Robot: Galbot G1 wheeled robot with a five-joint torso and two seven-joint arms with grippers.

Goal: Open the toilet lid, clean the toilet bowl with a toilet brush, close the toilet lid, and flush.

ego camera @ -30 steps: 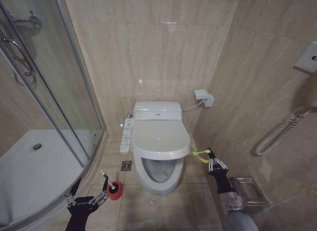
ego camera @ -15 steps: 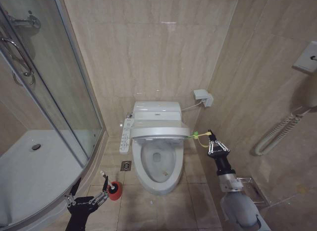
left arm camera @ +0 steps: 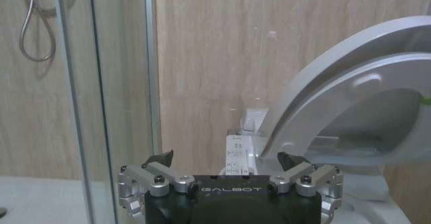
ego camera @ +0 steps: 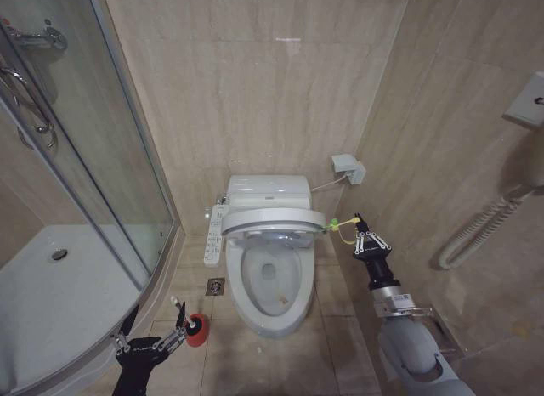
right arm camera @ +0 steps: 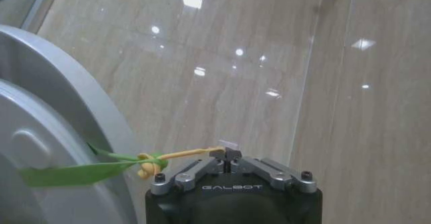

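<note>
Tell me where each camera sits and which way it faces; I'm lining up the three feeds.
Head: high on the robot, looking forward and down at the bowl and the raised lid; both arms show.
Left wrist: low by the floor, facing the shower glass and lid; the open left hand shows.
Right wrist: beside the toilet, facing the wall; the right hand is shut on the tag.
All three share the lid.

Readable text: "GALBOT", printed on the left end effector [left arm camera: 227, 169] housing and on the right end effector [right arm camera: 227, 156] housing. Nothing else was legible.
</note>
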